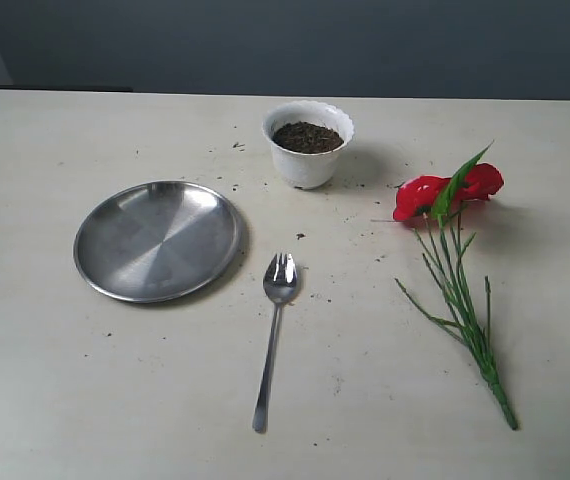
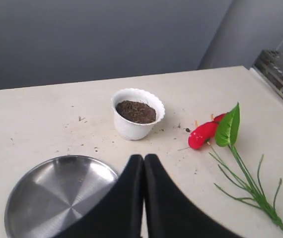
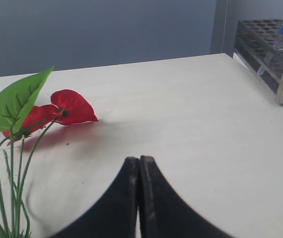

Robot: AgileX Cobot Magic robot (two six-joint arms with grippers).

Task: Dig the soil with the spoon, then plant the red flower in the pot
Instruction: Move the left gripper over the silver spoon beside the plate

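Nearest in the exterior view lies one spoon (image 1: 271, 348), flat on the pale table (image 1: 65, 400). Its handle end is at the near edge and its tined bowl points far. One round steel plate (image 1: 157, 241) sits just left of the spoon's bowl, apart from it. One white pot (image 1: 307, 165) stands far of the spoon, a little to its right, and holds the dark soil (image 1: 307, 137). Loose crumbs dot the table around it. One red flower (image 1: 417, 196) lies well to the right of the spoon. Its two red petals and single green leaf are at the far end, and its bound stems run near and right.

From the left wrist, the left gripper (image 2: 144, 161) shows two black fingers pressed together with nothing between them. It is aimed toward the far side, at the pot (image 2: 134, 128). Soil (image 2: 136, 111) fills the pot nearly to the scalloped rim. The plate (image 2: 52, 193) is near and left of the fingertips, and the flower (image 2: 203, 135) lies to the right. The spoon cannot be made out here.

From the right wrist, the right gripper (image 3: 139, 161) is likewise closed and empty, poised over bare table. The flower (image 3: 72, 106) lies to its left, petals on the tabletop and leaf raised. One metal tube rack (image 3: 273, 54) stands at the far right, with a blue-capped tube (image 3: 279, 32) in it.
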